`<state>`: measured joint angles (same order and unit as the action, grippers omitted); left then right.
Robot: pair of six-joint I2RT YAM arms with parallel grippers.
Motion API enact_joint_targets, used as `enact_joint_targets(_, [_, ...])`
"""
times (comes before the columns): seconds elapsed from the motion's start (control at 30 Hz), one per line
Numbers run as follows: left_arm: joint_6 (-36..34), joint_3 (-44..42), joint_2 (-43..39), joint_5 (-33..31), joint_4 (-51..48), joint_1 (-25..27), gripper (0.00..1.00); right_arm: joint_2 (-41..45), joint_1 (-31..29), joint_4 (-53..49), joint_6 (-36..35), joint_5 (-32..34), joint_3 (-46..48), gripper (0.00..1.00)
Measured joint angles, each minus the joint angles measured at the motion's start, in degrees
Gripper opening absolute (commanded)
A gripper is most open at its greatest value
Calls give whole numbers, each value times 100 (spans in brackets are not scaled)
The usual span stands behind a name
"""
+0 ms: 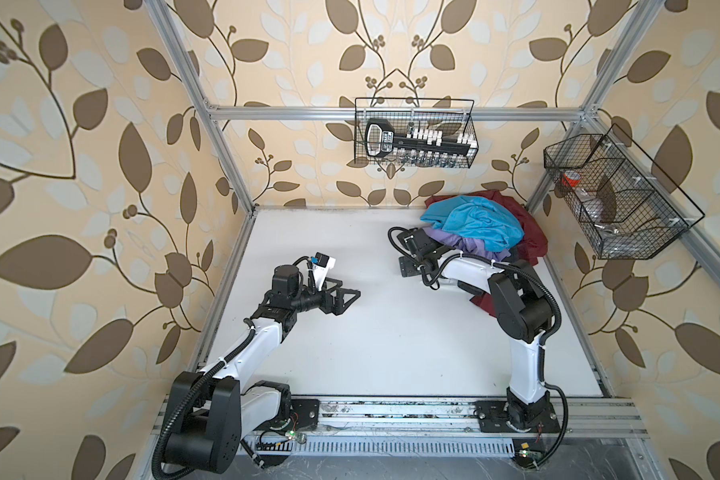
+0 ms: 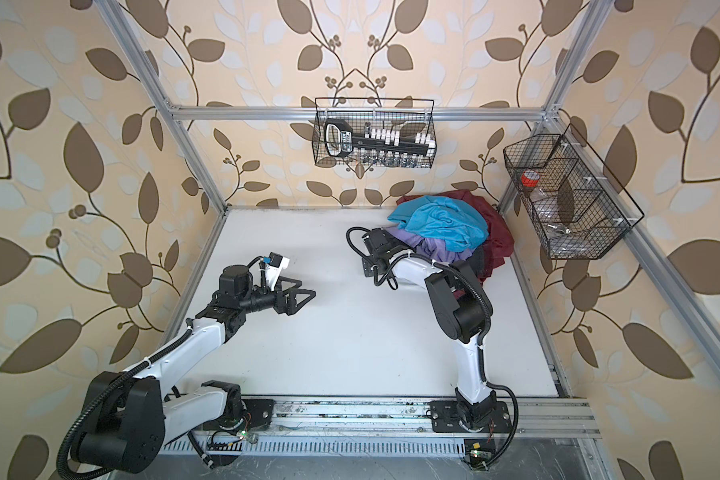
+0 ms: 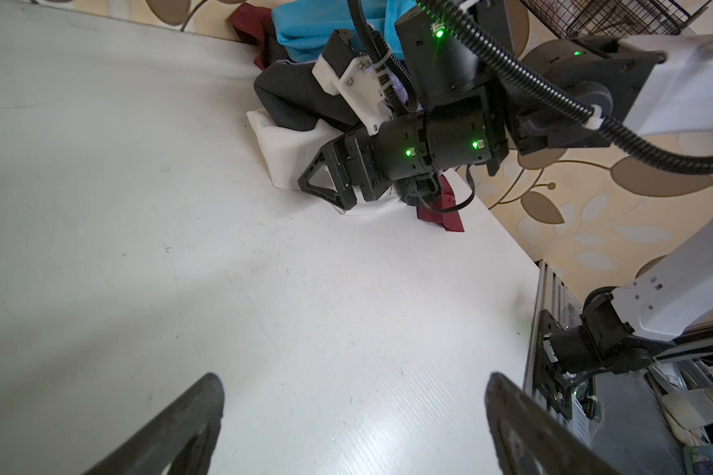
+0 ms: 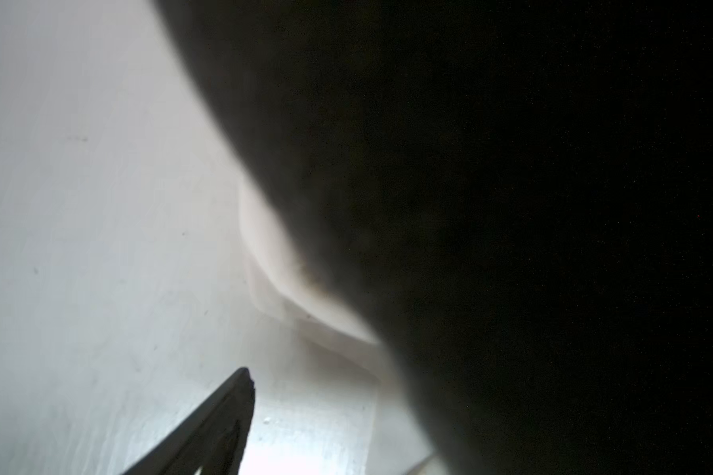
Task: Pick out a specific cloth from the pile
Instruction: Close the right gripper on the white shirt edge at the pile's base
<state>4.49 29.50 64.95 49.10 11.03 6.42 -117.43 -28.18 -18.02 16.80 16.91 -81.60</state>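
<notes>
The pile (image 1: pixel 474 224) (image 2: pixel 441 224) lies in the back right corner, with turquoise on top, lilac under it, and maroon and dark garments behind. The white cloth (image 3: pixel 285 152) (image 4: pixel 272 255) pokes out at the pile's base beneath a dark garment (image 3: pixel 289 94); the top views hide it. My right gripper (image 1: pixel 407 259) (image 3: pixel 305 164) is low at the pile's left edge and stands open at the cloth. One of its fingers (image 4: pixel 223 419) shows; dark fabric covers the other. My left gripper (image 1: pixel 352 293) (image 3: pixel 353 382) hovers open over the bare table, holding nothing.
A wire basket (image 1: pixel 414 133) with tools hangs on the back wall and another (image 1: pixel 612 195) on the right wall. A maroon flap (image 1: pixel 481 301) lies under my right arm's elbow. The white table (image 1: pixel 371 332) ends at metal rails in front.
</notes>
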Motion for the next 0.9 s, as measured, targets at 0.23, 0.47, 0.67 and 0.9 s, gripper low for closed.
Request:
enact_joint_targets(0.23, [9,0,-2,0,48,2,99,-33,304,-7,17,63,-11,87])
enact_joint_targets(0.47, [15,-2,-2,0,83,2,99,-422,310,52,37,-142,-149,87])
enact_joint_targets(0.67, [15,-2,-2,0,83,2,99,-450,367,39,76,-341,-177,65])
enact_joint_targets(0.9, [17,-2,-2,0,83,2,99,-417,621,63,114,-522,-127,35])
